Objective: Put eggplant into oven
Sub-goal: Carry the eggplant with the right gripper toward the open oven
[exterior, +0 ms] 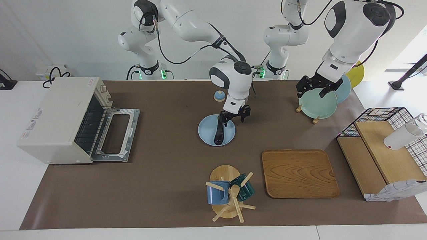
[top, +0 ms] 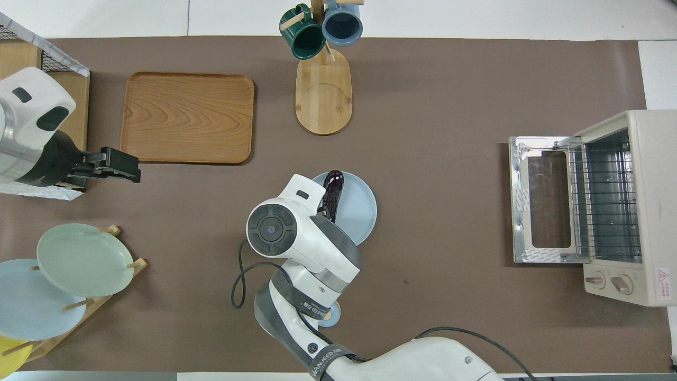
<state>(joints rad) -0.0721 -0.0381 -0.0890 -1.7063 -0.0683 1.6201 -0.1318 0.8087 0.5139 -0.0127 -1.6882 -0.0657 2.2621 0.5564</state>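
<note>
1. Small blue dome-shaped object (exterior: 219,96): the item I log closest to the robots, lying on the brown table mat (exterior: 166,186), near the middle of the table's width.

2. Plate rack (exterior: 315,118), toward the left arm's end: I count a pale green plate (exterior: 317,105) and a light blue plate (top: 31,307) standing in it, with a yellow plate (exterior: 357,73) at the end closest to the robots.

3. Left gripper (exterior: 315,87): I see it raised over the green plate in the rack, waiting; its fingers are apart.

4. Right gripper (exterior: 235,117): reached to the table's middle, over the robot-side rim of the blue plate (exterior: 230,133). Its fingers are only starting to close on the stem end of the eggplant (exterior: 219,133).

5. Eggplant: dark and glossy, tilted, upper end between the right gripper's open fingers, lower end resting on the blue plate.

6. Oven (exterior: 56,120): at the right arm's end of the table, cream-white, its door (exterior: 115,135) dropped fully open and lying flat toward the table's middle, wire rack (top: 603,196) exposed inside. Well apart from the eggplant.

7. Wooden tray (exterior: 298,173): farther from the robots than the blue plate.

8. Wire basket and wooden boards (exterior: 383,146): at the left arm's end of the table.

9. Mug tree (exterior: 225,200): farthest item I log, carrying a blue mug (exterior: 217,193) and a dark green mug (exterior: 245,188).
</note>
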